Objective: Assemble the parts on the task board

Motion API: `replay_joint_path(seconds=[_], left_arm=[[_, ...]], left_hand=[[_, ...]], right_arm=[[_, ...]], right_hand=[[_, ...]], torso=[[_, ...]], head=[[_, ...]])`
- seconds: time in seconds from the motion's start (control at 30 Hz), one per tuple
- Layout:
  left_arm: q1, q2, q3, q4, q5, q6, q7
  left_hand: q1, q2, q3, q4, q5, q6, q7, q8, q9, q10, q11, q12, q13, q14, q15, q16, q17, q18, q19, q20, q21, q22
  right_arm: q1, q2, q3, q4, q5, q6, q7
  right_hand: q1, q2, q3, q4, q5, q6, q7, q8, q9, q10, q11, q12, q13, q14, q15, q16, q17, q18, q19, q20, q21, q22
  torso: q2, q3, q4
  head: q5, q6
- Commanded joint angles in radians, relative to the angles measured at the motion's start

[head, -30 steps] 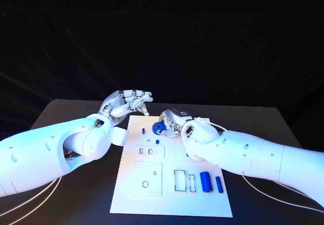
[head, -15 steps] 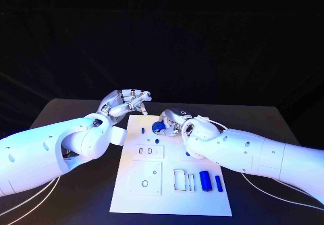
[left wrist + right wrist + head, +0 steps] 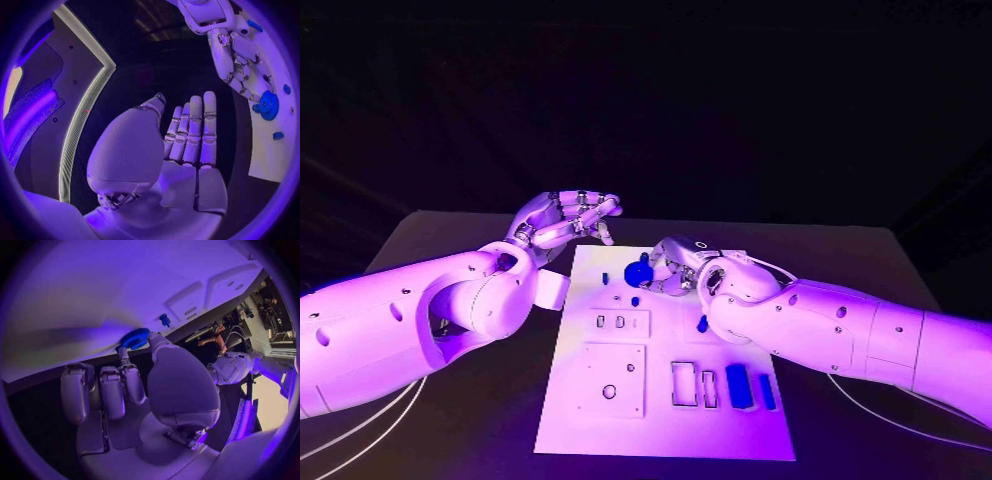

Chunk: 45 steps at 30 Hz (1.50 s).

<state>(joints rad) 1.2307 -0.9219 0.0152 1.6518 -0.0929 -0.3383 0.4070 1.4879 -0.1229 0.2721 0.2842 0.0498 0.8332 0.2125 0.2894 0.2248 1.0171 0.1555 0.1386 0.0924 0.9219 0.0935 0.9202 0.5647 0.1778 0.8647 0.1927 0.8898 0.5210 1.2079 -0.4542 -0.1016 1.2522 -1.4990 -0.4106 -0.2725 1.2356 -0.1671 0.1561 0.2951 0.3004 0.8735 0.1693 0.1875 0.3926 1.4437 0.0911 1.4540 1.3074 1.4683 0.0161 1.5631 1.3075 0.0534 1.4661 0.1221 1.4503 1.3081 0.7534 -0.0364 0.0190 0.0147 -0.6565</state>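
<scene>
Early going, by the look of it. Right hand [image 3: 678, 268] pinching a round blue part [image 3: 639, 271] at the board's [image 3: 733, 430] twelve o'clock end. Left hand [image 3: 567, 220] hovering at eleven o'clock, fingers curled, holding nothing. Two blue bars [image 3: 750, 388] at five o'clock lying loose, slots beside them unfilled.

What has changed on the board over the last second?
Very little. The right hand stays at the round blue part near the far end of the white board, its fingers on it as before. The left hand still hovers off the board's far left corner, holding nothing. The blue bars near the front have not moved.
</scene>
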Motion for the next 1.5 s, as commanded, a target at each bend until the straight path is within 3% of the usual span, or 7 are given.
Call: replay_joint_path(seconds=[0.03, 0.33, 0.6, 0.67, 0.9, 1.27, 1.5], left_arm=[[0.001, 0.000, 0.001, 0.000, 0.002, 0.006, 0.006], [0.001, -0.007, 0.001, -0.005, 0.002, 0.005, 0.007], [0.001, -0.009, 0.001, -0.021, 0.006, 0.007, 0.010], [0.001, -0.008, 0.001, -0.024, 0.007, 0.012, 0.013], [0.001, -0.008, 0.000, -0.029, 0.008, 0.029, 0.018], [0.001, -0.005, -0.001, -0.037, 0.008, 0.031, 0.019], [0.001, -0.005, -0.002, -0.041, 0.008, 0.030, 0.018]], left_hand=[[-0.004, -0.003, 0.004, 0.003, 0.000, -0.010, 0.010, 0.003, 0.002, -0.005, 0.006, 0.006, 0.001, -0.001, 0.002, 0.006, 0.000, 0.004, -0.007, -0.002, 0.004, 0.002], [-0.005, -0.003, 0.004, 0.002, 0.000, -0.011, 0.011, 0.003, 0.002, -0.006, 0.006, 0.006, 0.001, -0.002, 0.002, 0.006, -0.001, 0.004, -0.008, -0.002, 0.006, 0.003], [-0.005, -0.003, 0.004, 0.002, 0.000, -0.012, 0.011, 0.003, 0.002, -0.007, 0.006, 0.006, 0.001, -0.002, 0.002, 0.006, -0.001, 0.004, -0.009, -0.002, 0.006, 0.003], [-0.005, -0.004, 0.003, 0.002, 0.000, -0.012, 0.011, 0.002, 0.002, -0.007, 0.006, 0.006, 0.001, -0.002, 0.002, 0.006, -0.001, 0.004, -0.010, -0.002, 0.007, 0.004], [-0.005, -0.006, 0.002, 0.001, 0.000, -0.012, 0.010, 0.002, 0.002, -0.007, 0.006, 0.006, 0.001, -0.004, 0.003, 0.006, -0.001, 0.004, -0.011, -0.001, 0.008, 0.004], [-0.005, -0.007, 0.002, 0.001, 0.000, -0.012, 0.010, 0.003, 0.002, -0.007, 0.006, 0.006, 0.001, -0.004, 0.003, 0.006, -0.001, 0.004, -0.013, -0.001, 0.009, 0.005], [-0.005, -0.007, 0.002, 0.001, 0.000, -0.012, 0.010, 0.003, 0.002, -0.007, 0.006, 0.006, 0.001, -0.004, 0.003, 0.006, -0.001, 0.004, -0.013, -0.001, 0.009, 0.005]], right_arm=[[-0.003, -0.016, -0.001, 0.022, -0.013, -0.046, 0.007], [0.007, -0.171, 0.006, 0.164, 0.050, -0.146, 0.066], [0.052, -0.338, 0.012, 0.234, 0.231, -0.028, 0.214], [0.058, -0.377, 0.012, 0.232, 0.257, 0.002, 0.255], [0.054, -0.451, 0.010, 0.177, 0.268, 0.062, 0.339], [0.020, -0.433, 0.008, 0.095, 0.234, 0.056, 0.321], [0.004, -0.400, 0.008, 0.065, 0.234, 0.043, 0.313]], right_hand=[[0.004, 0.012, 0.004, -0.006, -0.001, -0.001, 0.001, -0.002, -0.001, 0.008, -0.003, 0.006, 0.114, 0.101, 0.001, 0.006, 0.255, -0.017, 0.016, 0.002, 0.005, 0.140], [0.056, -0.010, 0.028, -0.015, -0.002, 0.008, -0.003, -0.008, -0.001, 0.007, -0.008, 0.003, 0.112, 0.099, -0.004, 0.004, 0.248, -0.017, 0.015, -0.003, 0.002, 0.140], [0.139, -0.030, 0.051, -0.025, -0.003, 0.003, 0.001, -0.023, -0.003, -0.027, -0.005, -0.029, 0.076, 0.088, -0.002, -0.010, 0.202, 0.001, -0.034, -0.002, -0.064, 0.079], [0.172, -0.035, 0.059, -0.033, -0.050, 0.001, 0.002, -0.028, -0.003, -0.034, -0.004, -0.035, 0.070, 0.087, -0.001, -0.011, 0.198, 0.003, -0.040, -0.002, -0.073, 0.072], [0.234, -0.052, 0.074, -0.059, -0.050, 0.006, 0.002, -0.032, -0.003, -0.042, -0.004, -0.042, 0.063, 0.087, -0.001, -0.011, 0.201, 0.004, -0.042, -0.001, -0.078, 0.072], [0.239, -0.052, 0.076, -0.058, -0.048, 0.017, 0.002, -0.028, -0.001, -0.038, -0.004, -0.039, 0.067, 0.089, -0.002, -0.009, 0.206, 0.001, -0.034, -0.002, -0.069, 0.082], [0.259, -0.051, 0.095, -0.065, -0.014, 0.019, 0.001, -0.029, -0.001, -0.035, -0.006, -0.038, 0.068, 0.090, -0.003, -0.008, 0.210, 0.000, -0.031, -0.003, -0.067, 0.085]], torso=[[0.000, 0.0000, 0.0004], [-0.006, 0.0005, -0.0061], [-0.019, 0.0049, -0.0200], [-0.021, 0.0056, -0.0222], [-0.026, 0.0103, -0.0276], [-0.021, 0.0116, -0.0175], [-0.021, 0.0132, -0.0197]], head=[[0.001, 0.001], [0.000, 0.006], [-0.012, 0.001], [-0.021, -0.003], [-0.022, -0.013], [-0.017, -0.014], [-0.009, -0.012]])
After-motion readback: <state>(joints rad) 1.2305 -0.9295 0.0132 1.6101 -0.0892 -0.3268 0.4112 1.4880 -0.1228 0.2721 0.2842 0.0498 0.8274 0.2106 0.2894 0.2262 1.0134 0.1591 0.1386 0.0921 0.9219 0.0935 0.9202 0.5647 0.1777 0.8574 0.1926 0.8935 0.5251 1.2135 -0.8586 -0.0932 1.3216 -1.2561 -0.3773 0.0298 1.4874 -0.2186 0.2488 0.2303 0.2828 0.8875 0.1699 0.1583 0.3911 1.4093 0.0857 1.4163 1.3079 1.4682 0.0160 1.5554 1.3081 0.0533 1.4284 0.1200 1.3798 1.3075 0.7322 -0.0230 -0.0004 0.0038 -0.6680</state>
